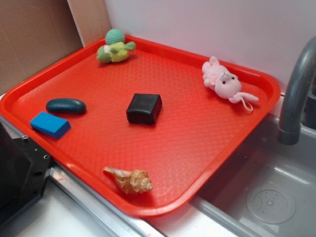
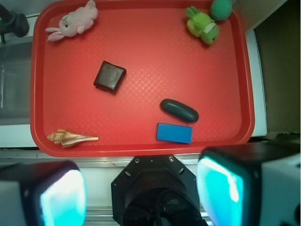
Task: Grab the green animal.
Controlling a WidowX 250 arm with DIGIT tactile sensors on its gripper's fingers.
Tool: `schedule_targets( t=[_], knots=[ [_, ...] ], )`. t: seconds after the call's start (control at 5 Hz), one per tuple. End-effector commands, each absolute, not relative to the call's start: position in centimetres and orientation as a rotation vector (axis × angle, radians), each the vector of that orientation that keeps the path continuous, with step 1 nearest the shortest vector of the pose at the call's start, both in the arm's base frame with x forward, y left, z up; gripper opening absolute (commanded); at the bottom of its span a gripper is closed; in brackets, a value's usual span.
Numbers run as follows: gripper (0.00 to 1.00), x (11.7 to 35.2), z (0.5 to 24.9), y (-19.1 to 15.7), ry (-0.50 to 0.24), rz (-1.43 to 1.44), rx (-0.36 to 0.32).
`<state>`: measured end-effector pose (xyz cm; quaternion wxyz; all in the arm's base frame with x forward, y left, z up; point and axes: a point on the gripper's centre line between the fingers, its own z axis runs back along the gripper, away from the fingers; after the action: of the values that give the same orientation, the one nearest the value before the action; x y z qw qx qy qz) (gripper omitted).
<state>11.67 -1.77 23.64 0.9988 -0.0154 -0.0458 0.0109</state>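
1. Green animal (image 1: 116, 48): small toy, lime-green body with a separate round teal ball beside it, lying in the far left corner of the tray in the exterior view, close against the rim; in the wrist view (image 2: 205, 23) at the upper right corner, the ball at the rim. Untouched, well apart from the gripper.
2. Red tray (image 1: 197, 143): largest thing here, textured floor, raised rim, resting on a surface beside a metal sink (image 1: 266, 192).
3. Grey faucet (image 1: 296, 94): curved, rising at the right edge above the sink.
4. Gripper (image 2: 141, 190): seen only from the wrist view, fingers (image 2: 61, 197) spread wide apart at the bottom corners, nothing between them, hanging outside the near rim of the tray.
5. Pink plush (image 1: 224, 83): lying near the far right rim, well apart from the green animal.
6. Black block (image 1: 143, 108): squarish, near the middle of the tray.
7. Seashell (image 1: 131, 180): tan, spiral, near the front rim.
8. Blue block (image 1: 50, 124): flat rectangle near the left rim, just beside the dark pebble.
9. Dark pebble (image 1: 66, 105): teal oval, between the blue block and the green animal, nearer the block.
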Motion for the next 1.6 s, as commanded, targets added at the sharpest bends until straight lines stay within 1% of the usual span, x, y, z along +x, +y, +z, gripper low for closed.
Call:
schedule_targets(
  t=[0.0, 0.2, 0.4, 0.6, 1.2, 1.4],
  knots=[
    [1.0, 11.7, 23.6, -1.8, -0.092, 0.022, -0.031],
    [1.0, 15.6, 20.4, 0.9, 0.007, -0.19, -0.024],
    [1.0, 17.8, 18.2, 2.6, -0.041, -0.388, -0.034],
    [1.0, 19.7, 16.2, 5.2, -0.089, -0.502, 0.06],
    [1.0, 19.7, 16.2, 5.2, -0.089, -0.502, 0.06],
    [1.0, 22.3, 14.5, 5.9, -0.011, -0.412, 0.142]
  ],
)
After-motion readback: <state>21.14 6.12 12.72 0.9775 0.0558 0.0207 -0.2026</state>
